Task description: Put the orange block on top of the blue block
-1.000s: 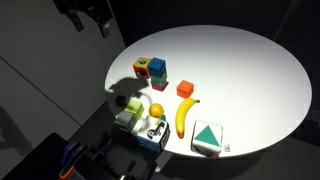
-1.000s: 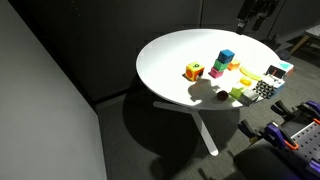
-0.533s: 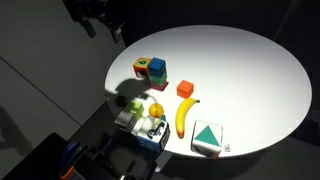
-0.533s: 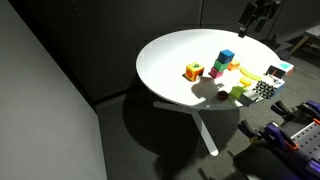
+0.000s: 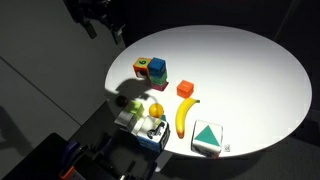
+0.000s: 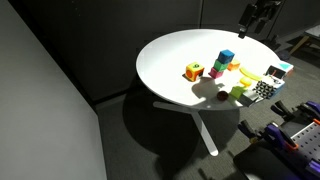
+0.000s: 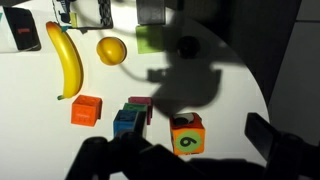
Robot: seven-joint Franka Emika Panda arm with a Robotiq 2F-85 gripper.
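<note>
The orange block (image 5: 185, 89) lies alone on the white round table (image 5: 250, 70), next to a banana's tip; it also shows in the wrist view (image 7: 87, 109). The blue block (image 5: 157, 67) stands close by, on top of a green block, which is on a darker red cube (image 5: 158, 84), and shows in the wrist view (image 7: 126, 121) and in an exterior view (image 6: 227, 56). My gripper (image 5: 105, 20) hangs in the air beyond the table's edge, apart from all blocks. It is open and empty; it also shows in an exterior view (image 6: 255, 14).
A yellow multicoloured cube (image 7: 186, 135) sits beside the blue block. A banana (image 5: 183, 115), a lemon (image 7: 111, 49), a green piece (image 7: 150, 38) and a white box with a green triangle (image 5: 207, 138) lie towards one edge of the table.
The gripper moved a little closer to the table's edge between a second ago and half a second ago, then stayed still. The blocks have not moved.
</note>
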